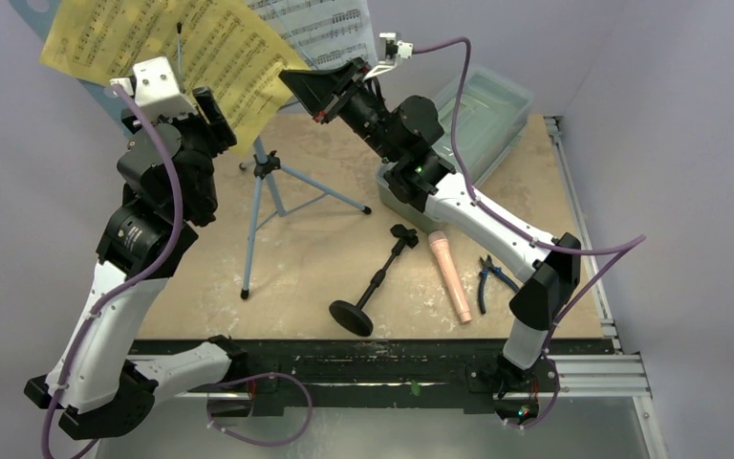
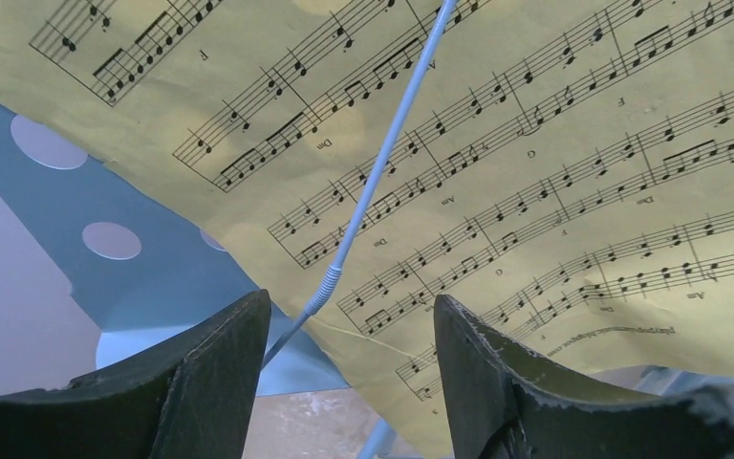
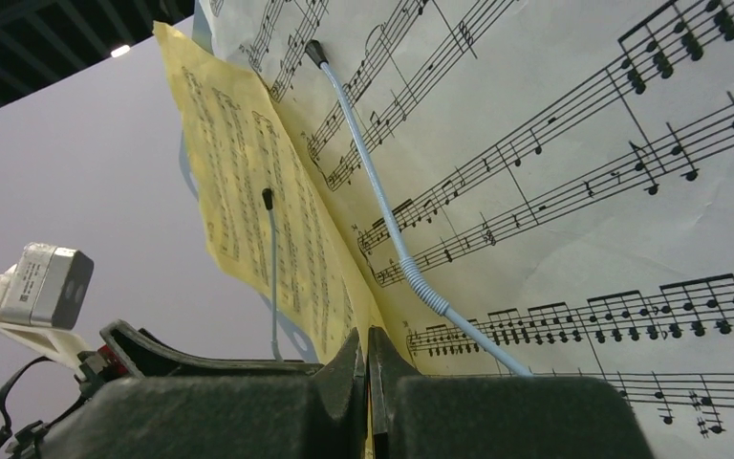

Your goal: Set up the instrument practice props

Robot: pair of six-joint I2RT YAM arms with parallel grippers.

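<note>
The light blue tripod music stand stands at the back left; its perforated desk shows in the left wrist view. A yellow music sheet and a white music sheet lean on the desk. My right gripper is shut on the lower edge of the yellow sheet, next to the white sheet. My left gripper is open and empty, just in front of the yellow sheet and a wire page holder. The black mic stand and the peach-pink microphone lie on the table.
A clear lidded plastic box sits at the back right under the right arm. Blue-handled pliers lie right of the microphone. A second wire page holder crosses the white sheet. The stand's legs spread over the left half of the table.
</note>
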